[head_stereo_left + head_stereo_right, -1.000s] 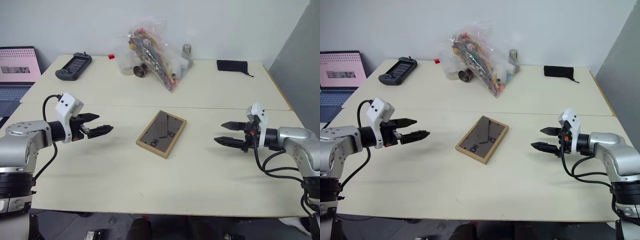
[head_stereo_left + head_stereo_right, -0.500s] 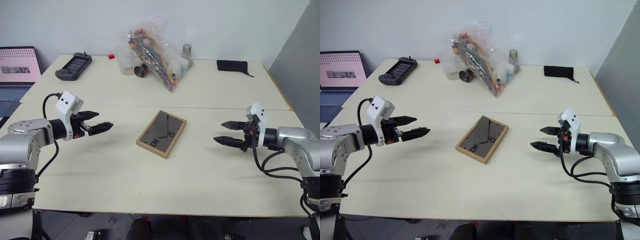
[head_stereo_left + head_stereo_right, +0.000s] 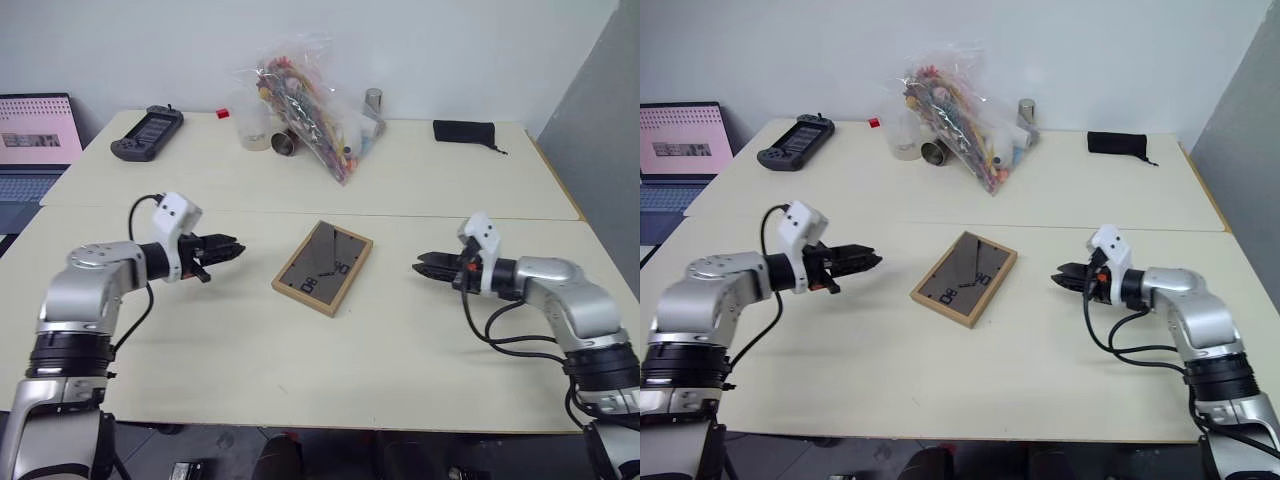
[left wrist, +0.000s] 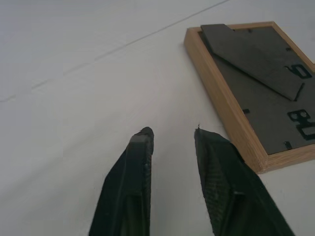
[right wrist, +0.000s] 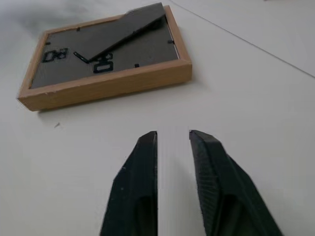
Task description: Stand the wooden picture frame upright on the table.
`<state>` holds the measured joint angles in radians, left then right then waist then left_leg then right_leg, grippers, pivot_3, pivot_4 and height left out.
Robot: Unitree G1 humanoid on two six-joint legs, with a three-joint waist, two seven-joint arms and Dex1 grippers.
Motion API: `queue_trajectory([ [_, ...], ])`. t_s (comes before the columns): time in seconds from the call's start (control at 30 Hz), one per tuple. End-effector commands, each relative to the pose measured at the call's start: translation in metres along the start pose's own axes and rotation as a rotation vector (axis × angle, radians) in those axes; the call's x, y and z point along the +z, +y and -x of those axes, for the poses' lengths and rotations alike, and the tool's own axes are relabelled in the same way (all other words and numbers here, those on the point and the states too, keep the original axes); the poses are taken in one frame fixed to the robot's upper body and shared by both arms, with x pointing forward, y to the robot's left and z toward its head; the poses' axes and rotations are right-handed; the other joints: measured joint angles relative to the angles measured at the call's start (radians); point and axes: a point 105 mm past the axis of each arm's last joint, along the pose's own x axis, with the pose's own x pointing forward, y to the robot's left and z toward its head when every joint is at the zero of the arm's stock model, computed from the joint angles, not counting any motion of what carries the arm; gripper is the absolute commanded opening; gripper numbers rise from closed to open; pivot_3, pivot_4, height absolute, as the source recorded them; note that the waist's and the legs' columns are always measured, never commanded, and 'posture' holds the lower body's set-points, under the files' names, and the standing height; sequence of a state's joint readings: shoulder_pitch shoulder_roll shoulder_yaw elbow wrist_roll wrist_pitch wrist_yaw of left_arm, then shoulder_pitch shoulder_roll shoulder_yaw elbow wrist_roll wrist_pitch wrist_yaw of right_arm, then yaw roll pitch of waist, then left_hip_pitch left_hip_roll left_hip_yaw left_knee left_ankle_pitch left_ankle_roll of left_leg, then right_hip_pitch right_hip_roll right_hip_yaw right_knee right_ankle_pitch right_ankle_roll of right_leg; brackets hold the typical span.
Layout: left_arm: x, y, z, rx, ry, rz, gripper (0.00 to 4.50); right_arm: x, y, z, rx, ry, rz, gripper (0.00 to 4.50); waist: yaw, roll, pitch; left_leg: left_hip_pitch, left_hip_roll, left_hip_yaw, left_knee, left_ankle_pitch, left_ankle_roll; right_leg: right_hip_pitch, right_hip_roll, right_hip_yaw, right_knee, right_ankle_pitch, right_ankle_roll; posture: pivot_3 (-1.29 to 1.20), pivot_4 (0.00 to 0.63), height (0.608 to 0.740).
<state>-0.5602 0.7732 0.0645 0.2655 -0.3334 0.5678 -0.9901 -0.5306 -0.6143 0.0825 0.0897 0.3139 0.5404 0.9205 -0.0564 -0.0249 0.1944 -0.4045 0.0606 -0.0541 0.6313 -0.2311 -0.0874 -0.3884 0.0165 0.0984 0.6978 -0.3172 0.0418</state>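
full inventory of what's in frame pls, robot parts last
wooden picture frame: 1, light wood, dark back up, flat mid-table
table: 1, pale cream, seam across
handheld controller: 1, black, far left
clear bag of mixed items: 1, multicoloured contents, far centre
metal cups: 2, silver, one lying left of the bag, one upright behind it
black pouch: 1, far right
small red item: 1, left of the bag
laptop: 1, pink screen, off the table's left
left pincer: 1, black, left of frame, nearly closed, empty
right pincer: 1, black, right of frame, nearly closed, empty
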Motion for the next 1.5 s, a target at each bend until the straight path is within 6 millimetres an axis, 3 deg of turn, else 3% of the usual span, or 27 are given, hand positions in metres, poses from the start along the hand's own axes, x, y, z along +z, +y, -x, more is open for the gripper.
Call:
queue_trajectory([
  [0.03,0.009,-0.002,-0.013,0.0,-0.024,-0.061,0.32,0.013,-0.008,-0.015,-0.043,-0.021,0.066,0.0,0.0,0.0,0.0,0.0,0.0,0.0,0.0,0.0,0.0,0.0,0.0,0.0,0.0,0.0,0.0,0.0,0.15,0.74],
  [0.1,0.006,-0.01,-0.023,-0.029,-0.019,-0.067,0.01,0.014,-0.008,-0.027,-0.046,-0.025,0.063,0.0,0.0,0.0,0.0,0.0,0.0,0.0,0.0,0.0,0.0,0.0,0.0,0.0,0.0,0.0,0.0,0.0,0.15,0.74],
  [0.37,-0.006,-0.043,-0.05,-0.15,0.011,-0.088,0.01,0.018,-0.002,-0.07,-0.017,-0.04,0.072,0.0,-0.001,0.0,0.0,0.0,0.0,0.0,0.001,0.0,0.0,0.0,0.0,0.0,0.001,0.0,0.0,0.0,0.15,0.74],
  [0.5,-0.021,-0.064,-0.049,-0.232,0.081,-0.133,0.01,0.027,0.004,-0.09,0.005,-0.057,0.081,0.0,-0.004,0.0,0.0,0.001,0.0,0.0,0.0,0.0,0.0,0.0,0.0,0.0,0.001,0.0,0.0,0.0,0.15,0.74],
  [0.63,-0.02,-0.078,-0.043,-0.283,0.086,-0.142,0.01,0.031,0.006,-0.098,0.014,-0.063,0.097,0.0,-0.003,0.0,0.0,0.001,0.0,0.0,0.0,0.0,0.0,0.0,0.0,-0.001,0.001,0.0,0.0,0.0,0.15,0.74],
  [0.83,-0.02,-0.076,-0.039,-0.259,0.096,-0.154,0.01,0.031,0.003,-0.098,0.013,-0.063,0.104,0.0,-0.002,0.0,0.0,0.001,0.0,0.0,0.001,0.0,0.0,0.001,0.0,-0.001,0.002,0.0,0.0,0.0,0.15,0.74],
  [1.03,-0.027,-0.048,-0.027,-0.151,0.139,-0.177,0.01,0.014,-0.003,-0.075,0.014,-0.012,0.128,0.0,-0.001,0.0,0.0,0.001,0.0,-0.001,0.001,0.0,0.0,0.001,0.0,-0.001,0.002,0.0,0.0,0.0,0.15,0.74],
  [1.17,-0.022,-0.04,-0.023,-0.129,0.114,-0.161,0.01,0.006,0.012,-0.063,0.099,0.013,0.13,0.0,-0.001,0.0,0.0,0.001,0.0,0.0,0.0,0.0,0.0,0.0,0.0,0.0,0.001,0.0,0.0,0.0,0.15,0.74],
  [1.3,-0.012,-0.053,-0.021,-0.255,0.034,0.041,0.6,0.005,0.017,-0.07,0.078,0.004,0.115,0.0,-0.006,0.0,0.0,0.001,0.0,0.0,0.0,0.0,0.0,0.0,0.0,-0.001,0.002,0.0,0.0,0.0,0.15,0.74],
  [1.43,-0.029,-0.057,-0.013,-0.343,0.12,0.198,1.54,0.004,0.016,-0.079,0.069,0.015,0.13,0.0,-0.01,0.0,0.0,0.002,0.0,0.0,0.001,0.0,0.0,0.001,0.0,0.0,0.004,0.0,0.0,0.0,0.15,0.74],
  [1.5,-0.026,-0.056,-0.007,-0.378,0.133,0.318,1.97,0.003,0.016,-0.08,0.07,0.027,0.144,0.0,-0.014,0.0,0.0,0.003,0.0,0.0,0.001,0.0,0.0,0.001,0.001,0.0,0.005,0.0,0.0,0.0,0.15,0.74],
])
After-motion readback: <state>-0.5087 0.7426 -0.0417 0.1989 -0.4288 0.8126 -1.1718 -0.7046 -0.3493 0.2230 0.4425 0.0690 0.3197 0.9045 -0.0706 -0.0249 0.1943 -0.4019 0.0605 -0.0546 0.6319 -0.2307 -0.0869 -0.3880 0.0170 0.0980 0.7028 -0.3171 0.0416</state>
